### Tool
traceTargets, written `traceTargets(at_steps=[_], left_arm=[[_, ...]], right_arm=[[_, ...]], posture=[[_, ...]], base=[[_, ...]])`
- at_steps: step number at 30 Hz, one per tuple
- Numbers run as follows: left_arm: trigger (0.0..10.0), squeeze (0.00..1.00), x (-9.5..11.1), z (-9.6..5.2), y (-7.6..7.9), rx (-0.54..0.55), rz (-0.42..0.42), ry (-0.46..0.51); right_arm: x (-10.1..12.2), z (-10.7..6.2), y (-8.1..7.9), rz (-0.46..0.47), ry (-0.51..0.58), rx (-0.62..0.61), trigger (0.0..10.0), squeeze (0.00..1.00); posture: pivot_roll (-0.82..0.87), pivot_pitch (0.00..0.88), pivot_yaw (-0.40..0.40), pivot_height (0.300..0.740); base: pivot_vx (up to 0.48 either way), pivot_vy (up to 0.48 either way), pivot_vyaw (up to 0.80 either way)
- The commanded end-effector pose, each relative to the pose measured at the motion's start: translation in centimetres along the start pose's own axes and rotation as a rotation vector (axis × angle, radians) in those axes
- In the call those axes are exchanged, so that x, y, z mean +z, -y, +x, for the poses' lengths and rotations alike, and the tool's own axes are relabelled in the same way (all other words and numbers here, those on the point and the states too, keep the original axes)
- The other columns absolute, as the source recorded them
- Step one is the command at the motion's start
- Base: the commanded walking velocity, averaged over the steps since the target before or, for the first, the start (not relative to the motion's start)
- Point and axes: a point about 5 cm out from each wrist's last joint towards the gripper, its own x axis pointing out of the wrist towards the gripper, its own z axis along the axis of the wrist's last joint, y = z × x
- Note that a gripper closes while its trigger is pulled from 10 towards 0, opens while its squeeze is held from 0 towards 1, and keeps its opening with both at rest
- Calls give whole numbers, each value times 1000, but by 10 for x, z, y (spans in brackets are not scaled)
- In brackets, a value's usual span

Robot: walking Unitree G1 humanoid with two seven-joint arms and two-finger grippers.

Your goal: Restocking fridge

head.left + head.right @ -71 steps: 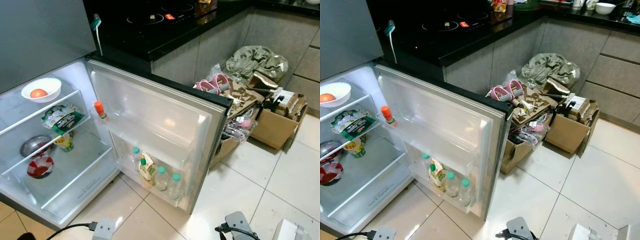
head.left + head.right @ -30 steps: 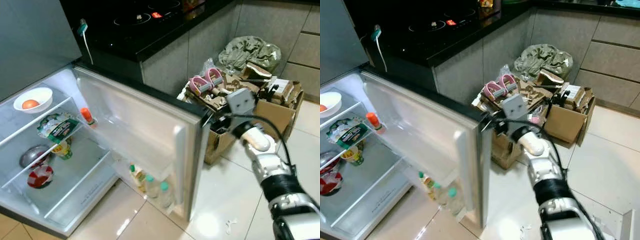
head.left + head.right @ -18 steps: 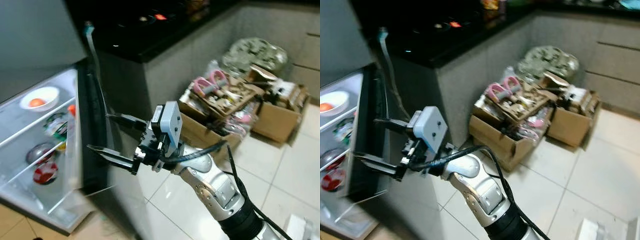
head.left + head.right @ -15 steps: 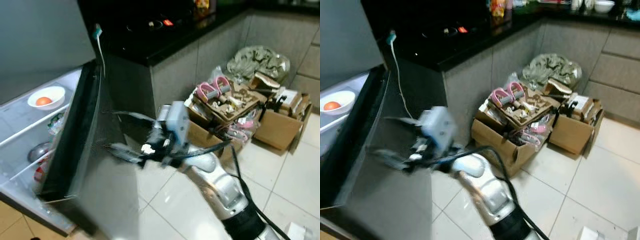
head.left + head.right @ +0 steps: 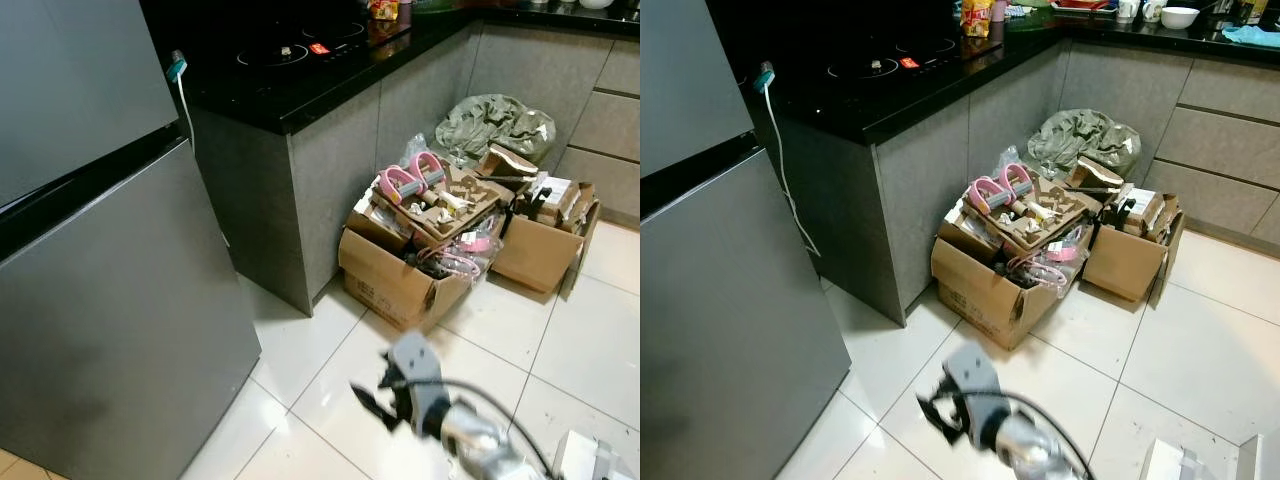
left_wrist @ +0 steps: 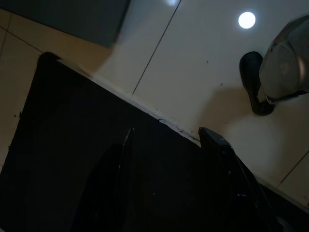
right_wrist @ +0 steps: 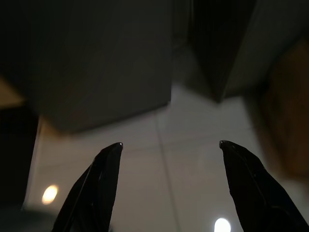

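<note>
Cluttered boxes sit by the worktop. Fridge door is now closed; right hand, fingers spread, is lifted away.

Tiled floor: fridge, cluttered cardboard boxes standing on it.

The right gripper has its two black fingers spread wide apart with nothing between them. Beyond the tips lies pale tiled floor, blurred, carrying two round glints of light. Past the floor a large grey block, the fridge, stands toward 11 o'clock; a dark gap separates it from a grey cabinet side toward 1 o'clock
</note>
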Motion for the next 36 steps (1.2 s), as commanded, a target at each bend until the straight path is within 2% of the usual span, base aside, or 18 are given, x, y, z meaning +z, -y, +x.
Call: traceTargets(at_steps=[1, 2, 4, 5, 9, 10, 11, 13, 14, 18, 21, 23, 24, 26, 28, 33, 35, 36], left_arm=[[10000, 0, -7, -4, -2, 10, -18, -15], [10000, 0, -6, -4, -2, 9, -19, -11], [10000, 0, -6, -4, -2, 14, -30, 1], [10000, 0, -6, -4, -2, 14, -30, 1], [10000, 0, -4, -3, -5, 42, -53, 18], [10000, 0, 8, 4, -5, 60, -69, 44], [10000, 0, 8, 4, -5, 60, -69, 44], [10000, 0, 28, 17, -2, 72, -79, 78], [10000, 0, 28, 17, -2, 72, -79, 78], [10000, 0, 66, 39, 14, 99, -128, 126], [10000, 0, 87, 47, 20, 102, -157, 179], [10000, 0, 105, 50, 22, 113, -146, 248], [10000, 0, 105, 50, 22, 113, -146, 248], [10000, 0, 126, 49, 21, 146, -129, 345], [10000, 0, 143, 48, 18, 187, -171, 406], [10000, 0, 166, 40, 16, 244, -282, 486], [10000, 0, 181, 31, 16, 273, -322, 557], [10000, 0, 191, 26, 17, 284, -313, 605]], right_arm=[[-16, -3, 5, -2, -52, -73, 10000, 0], [-26, -5, 7, 0, -91, -115, 10000, 0], [-42, -12, 12, 71, -140, -223, 10000, 0], [-42, -12, 12, 71, -140, -223, 10000, 0], [-61, -23, 17, 125, -200, -364, 10000, 0], [-69, -28, 19, 138, -218, -418, 10000, 0], [-69, -28, 19, 138, -218, -418, 10000, 0], [-76, -31, 20, 132, -232, -446, 10000, 0], [-76, -31, 20, 132, -232, -446, 10000, 0], [-97, -45, 21, 159, -314, -545, 10000, 0], [-104, -53, 25, 184, -339, -635, 10000, 0], [-104, -56, 29, 198, -325, -693, 10000, 0], [-104, -56, 29, 198, -325, -693, 10000, 0], [-99, -55, 33, 204, -284, -719, 10000, 0], [-92, -51, 35, 200, -241, -718, 10000, 0], [-75, -43, 40, 186, -142, -703, 10000, 0], [-61, -37, 41, 186, -67, -672, 10000, 0], [-51, -33, 41, 180, -17, -646, 10000, 0]], posture=[[-88, 141, 51, 740], [-88, 141, 51, 740], [-81, 143, 52, 740], [-81, 143, 52, 740], [-77, 143, 49, 740], [-77, 143, 47, 740], [-77, 143, 47, 740], [-78, 141, 43, 740], [-78, 141, 43, 740], [-79, 140, 42, 740], [-81, 138, 39, 740], [-81, 138, 39, 740], [-81, 138, 39, 740], [-87, 138, 38, 740], [-87, 137, 37, 740], [-86, 137, 35, 740], [-87, 138, 31, 740], [-85, 137, 30, 740]], base=[[0, 0, 0], [0, 0, 0], [0, 0, 0], [0, 0, 0], [0, 0, 0], [0, 0, 0], [0, 0, 0], [0, 0, 0], [0, 0, 0], [0, 0, 0], [0, 0, 0], [0, 0, 0], [0, 0, 0], [0, 0, 0], [0, 0, 0], [0, 0, 0], [0, 0, 0], [0, 0, 0]])
